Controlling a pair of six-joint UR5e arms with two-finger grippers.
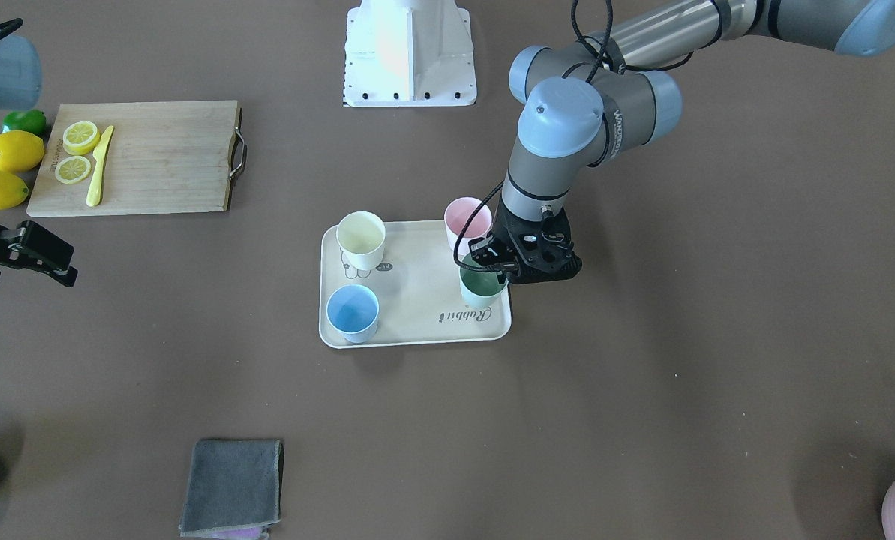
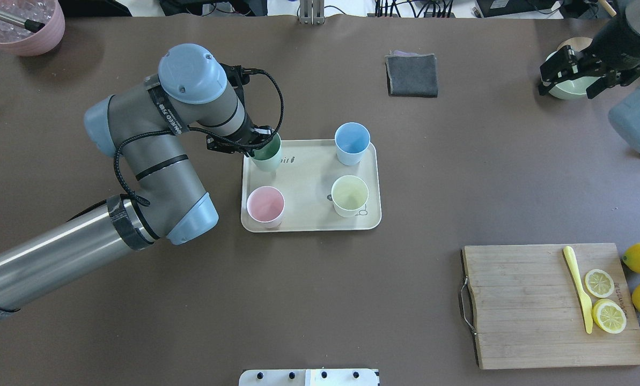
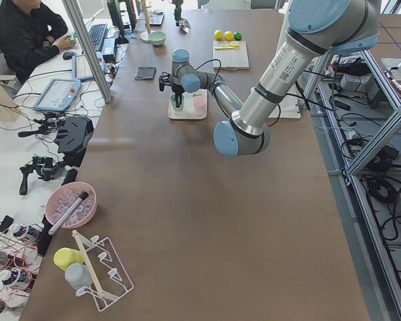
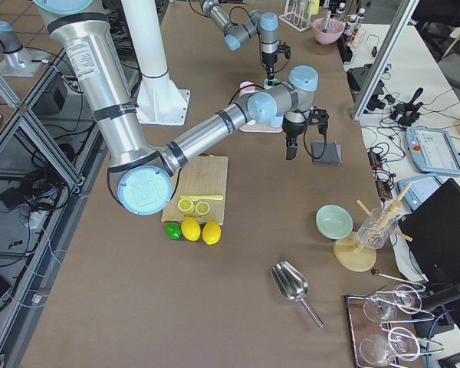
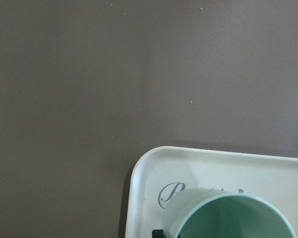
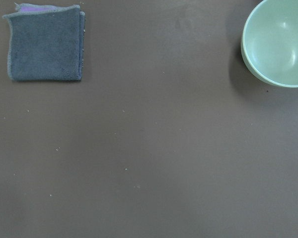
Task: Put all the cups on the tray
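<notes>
The mint green cup [image 1: 479, 289] stood upright in a corner of the tray [image 1: 417, 270]. The left end effector [image 1: 492, 270] sat at its rim (gripping or slack, I could not tell); opening wide, then rising straight, would avoid tipping it.

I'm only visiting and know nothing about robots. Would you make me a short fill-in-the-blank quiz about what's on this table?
1. The flat cream rectangular tray carries ___ small matte cups.
2. The left gripper hangs at the rim of the cup coloured ___.
3. On the wooden cutting board, beside two lemon slices, lies a yellow plastic ___.
Missing words: four; mint green; knife.
</notes>
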